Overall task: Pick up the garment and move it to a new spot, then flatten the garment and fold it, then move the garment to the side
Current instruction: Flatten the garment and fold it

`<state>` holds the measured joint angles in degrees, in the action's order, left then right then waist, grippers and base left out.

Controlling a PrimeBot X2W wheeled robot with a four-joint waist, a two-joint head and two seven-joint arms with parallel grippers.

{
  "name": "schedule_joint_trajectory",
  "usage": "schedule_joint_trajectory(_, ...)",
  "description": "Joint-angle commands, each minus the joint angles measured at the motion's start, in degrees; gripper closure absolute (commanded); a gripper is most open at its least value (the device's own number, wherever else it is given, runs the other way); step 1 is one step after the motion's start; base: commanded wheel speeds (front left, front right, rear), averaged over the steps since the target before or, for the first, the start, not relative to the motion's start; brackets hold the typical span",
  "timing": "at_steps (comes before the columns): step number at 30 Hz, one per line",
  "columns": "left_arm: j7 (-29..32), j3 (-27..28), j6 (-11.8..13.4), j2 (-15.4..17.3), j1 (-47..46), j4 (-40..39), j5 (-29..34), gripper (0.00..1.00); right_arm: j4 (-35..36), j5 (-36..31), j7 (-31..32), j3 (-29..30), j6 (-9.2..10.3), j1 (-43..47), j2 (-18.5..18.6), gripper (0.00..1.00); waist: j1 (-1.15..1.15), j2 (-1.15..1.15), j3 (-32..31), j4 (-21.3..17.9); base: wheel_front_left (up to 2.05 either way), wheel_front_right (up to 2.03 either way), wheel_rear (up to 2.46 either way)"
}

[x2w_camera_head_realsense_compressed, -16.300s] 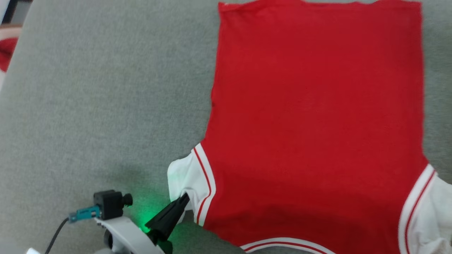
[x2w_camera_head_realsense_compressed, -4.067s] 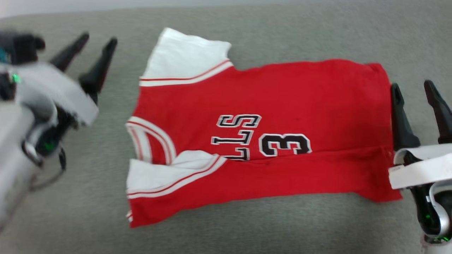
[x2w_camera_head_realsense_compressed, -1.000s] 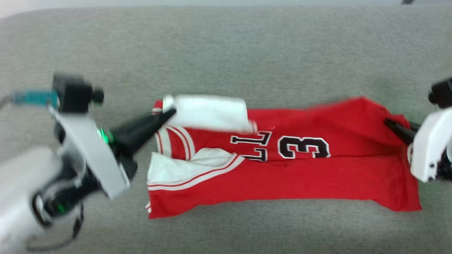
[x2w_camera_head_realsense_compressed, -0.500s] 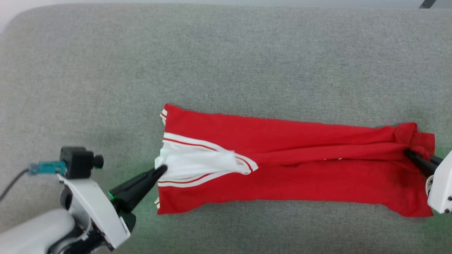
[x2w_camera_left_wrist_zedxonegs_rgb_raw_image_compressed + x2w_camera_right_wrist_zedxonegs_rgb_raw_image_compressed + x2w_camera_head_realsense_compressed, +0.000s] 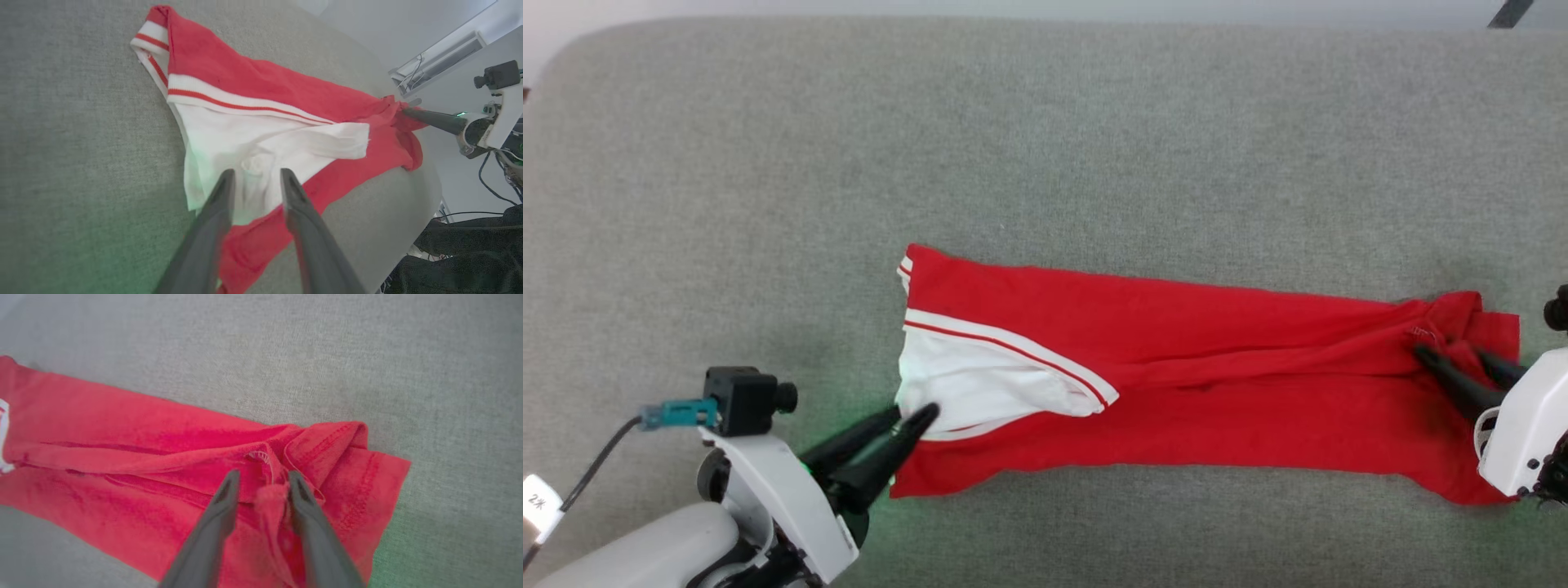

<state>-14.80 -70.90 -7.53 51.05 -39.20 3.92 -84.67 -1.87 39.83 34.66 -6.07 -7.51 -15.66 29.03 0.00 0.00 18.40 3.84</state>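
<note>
Grey woven padded surface (image 5: 1045,122) w/ a pale room behind it.
Head view: surface spans nearly the whole frame, w/ a rounded corner (image 5: 560,57) at upper L. A thin pale strip (image 5: 1013,6) runs along the top edge & a dark slanted bar (image 5: 1507,12) sits at top R, too small to ID. Faint green tint (image 5: 841,400) on the weave at lower L. L wrist view: beyond the surface's curved far edge, a pale wall (image 5: 367,24), a white rail (image 5: 441,53) w/ thin wires, & a dark cloth-like mass (image 5: 470,257) at btm R, unclear what.
</note>
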Motion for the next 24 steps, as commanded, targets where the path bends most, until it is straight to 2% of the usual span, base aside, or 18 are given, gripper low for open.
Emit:
schedule_joint_trajectory(1,-0.34,1.72,0.09,-0.31,1.57,-0.02,0.41,0.00,1.31,1.65,-0.59,0.69,0.04,1.57,-0.32,0.00,0.00,0.00,-1.44,0.10,0.00,0.00,0.00)
schedule_joint_trajectory(5,-0.37,9.25,0.09,-1.96,5.17,1.13,3.30,0.00,3.57,4.03,0.18,3.28,0.04,3.21,0.24,0.00,0.00,0.00,-3.43,0.87,0.00,0.00,0.00)
schedule_joint_trajectory(8,-0.39,16.39,0.09,-4.67,9.60,2.29,6.61,0.00,4.00,4.78,2.28,6.38,0.04,5.05,1.15,0.00,0.00,0.00,-4.59,1.77,0.00,0.00,0.00)
schedule_joint_trajectory(12,-0.38,26.51,0.09,-9.79,17.10,3.80,11.50,0.00,2.58,4.83,5.82,11.83,0.04,7.15,0.91,0.00,0.00,0.00,-5.71,3.50,0.00,0.00,0.00)
schedule_joint_trajectory(16,-0.30,34.38,0.25,-15.30,23.56,5.52,16.90,0.00,0.44,3.16,8.71,16.45,0.04,8.39,0.07,0.00,0.00,0.00,-6.18,5.44,0.00,0.00,0.00)
schedule_joint_trajectory(21,-0.29,40.45,0.48,-20.64,28.87,8.51,25.28,0.00,-2.25,1.28,11.98,20.62,0.04,9.03,-1.71,0.00,0.00,0.00,-6.30,8.03,0.00,0.00,0.00)
schedule_joint_trajectory(24,-0.29,42.69,0.48,-22.51,29.84,9.50,28.60,0.00,-3.28,0.46,13.54,21.93,0.04,8.79,-2.61,0.00,0.00,0.00,-6.33,8.85,0.00,0.00,0.00)
